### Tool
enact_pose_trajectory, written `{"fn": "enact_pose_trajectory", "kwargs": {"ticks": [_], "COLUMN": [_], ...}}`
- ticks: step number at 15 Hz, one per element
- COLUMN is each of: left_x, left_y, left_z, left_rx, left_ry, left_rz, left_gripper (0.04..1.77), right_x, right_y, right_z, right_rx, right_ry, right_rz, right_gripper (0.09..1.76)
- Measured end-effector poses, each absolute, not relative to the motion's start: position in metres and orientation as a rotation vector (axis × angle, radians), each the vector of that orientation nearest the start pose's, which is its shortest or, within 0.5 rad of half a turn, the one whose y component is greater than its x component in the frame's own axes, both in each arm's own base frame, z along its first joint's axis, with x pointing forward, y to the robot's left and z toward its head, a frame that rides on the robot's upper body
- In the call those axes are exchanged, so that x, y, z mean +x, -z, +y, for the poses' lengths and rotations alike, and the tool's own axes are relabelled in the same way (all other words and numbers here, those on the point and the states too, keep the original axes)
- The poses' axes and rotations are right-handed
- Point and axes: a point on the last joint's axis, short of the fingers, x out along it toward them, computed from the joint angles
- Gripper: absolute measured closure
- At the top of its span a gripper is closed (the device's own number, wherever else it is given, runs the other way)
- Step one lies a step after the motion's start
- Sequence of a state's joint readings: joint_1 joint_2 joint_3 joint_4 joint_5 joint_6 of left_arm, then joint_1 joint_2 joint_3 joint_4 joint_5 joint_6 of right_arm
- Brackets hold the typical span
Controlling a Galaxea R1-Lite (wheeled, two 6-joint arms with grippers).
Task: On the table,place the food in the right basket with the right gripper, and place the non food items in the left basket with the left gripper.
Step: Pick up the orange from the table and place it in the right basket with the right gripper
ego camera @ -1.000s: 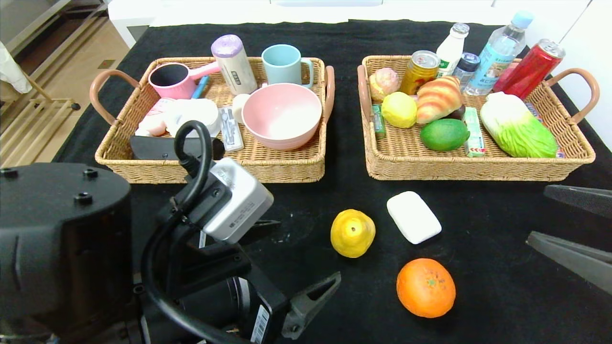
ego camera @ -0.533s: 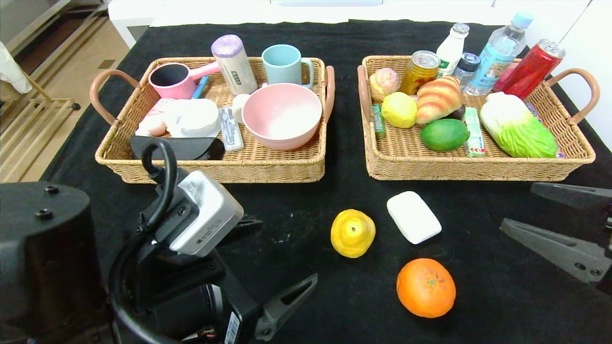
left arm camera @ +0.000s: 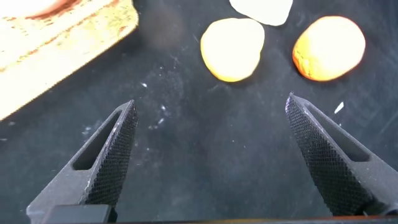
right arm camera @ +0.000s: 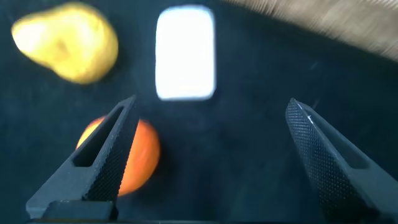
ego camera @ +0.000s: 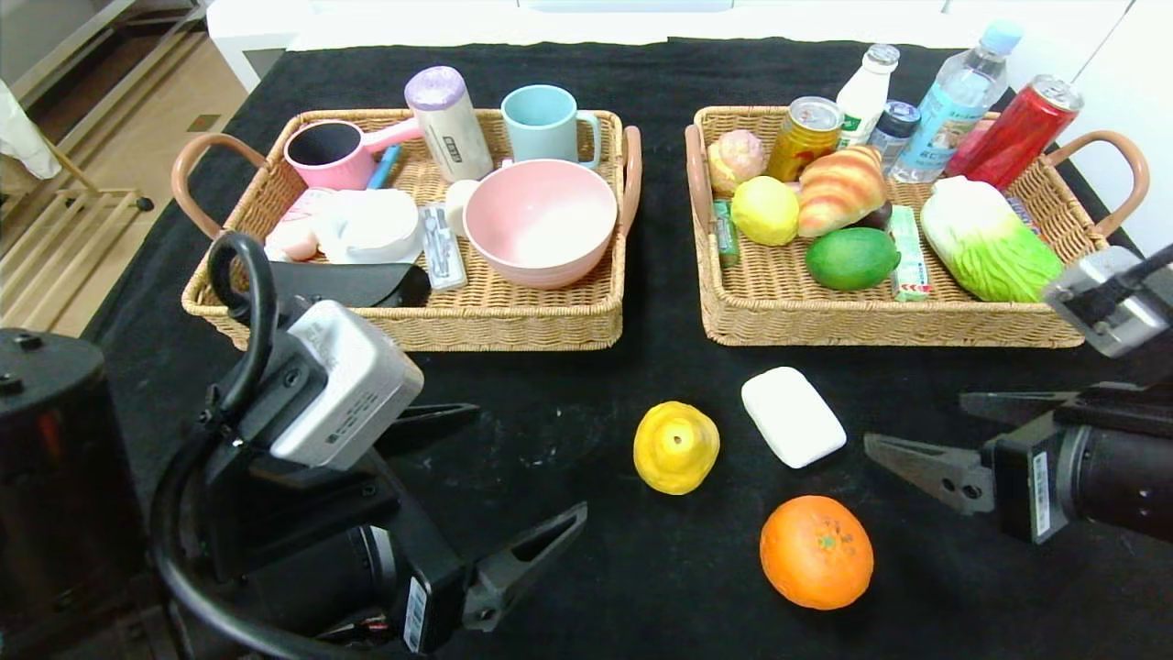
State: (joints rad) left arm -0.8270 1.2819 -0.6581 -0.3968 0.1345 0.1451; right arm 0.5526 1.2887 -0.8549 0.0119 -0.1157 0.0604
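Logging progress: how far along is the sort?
Done: bowl in left basket; croissant and green fruit in right basket. In hand: nothing; right gripper open near the orange, left gripper open. Left: orange, pear, soap on table.

The table (ego camera: 641,82) was draped in black cloth marked with faint whitish scuffs. Two wicker baskets stood side by side on its far half: the left basket (ego camera: 513,321) and the right basket (ego camera: 880,323), apart from each other. Nearer, three loose things lay on the cloth: a yellow pear-shaped fruit (ego camera: 675,447), a white bar (ego camera: 793,416) just beside it toward the right basket, and an orange (ego camera: 816,552) nearest of all.
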Motion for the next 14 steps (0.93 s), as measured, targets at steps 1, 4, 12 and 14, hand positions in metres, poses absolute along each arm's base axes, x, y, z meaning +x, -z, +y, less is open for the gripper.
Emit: {"fn": "enact_pose_trajectory", "kwargs": {"ticks": [1,4,12,14], "left_x": [0.137,0.136,0.133,0.131], "left_y": [-0.225,-0.225,-0.227,-0.228], "left_z": [-0.144,-0.144,-0.141,-0.140], "left_rx": [0.245,0.242,0.247,0.250], "left_ry": [0.708,0.718,0.725,0.724], "left_rz": [0.151,0.147,0.137,0.127], "left_gripper": [0.10,0.09,0.09,0.09], "right_x": [0.169,0.164,0.164,0.169], "right_y": [-0.242,-0.249,-0.241,-0.238], "right_z": [0.107,0.129,0.185,0.194], "right_rx": [-0.081,0.049,0.091,0.096], "right_ry": [-0.409,-0.357,-0.249,-0.208], "right_rz": [0.496,0.634,0.818,0.832], "right_gripper": [0.14,0.14,0.14,0.14]}}
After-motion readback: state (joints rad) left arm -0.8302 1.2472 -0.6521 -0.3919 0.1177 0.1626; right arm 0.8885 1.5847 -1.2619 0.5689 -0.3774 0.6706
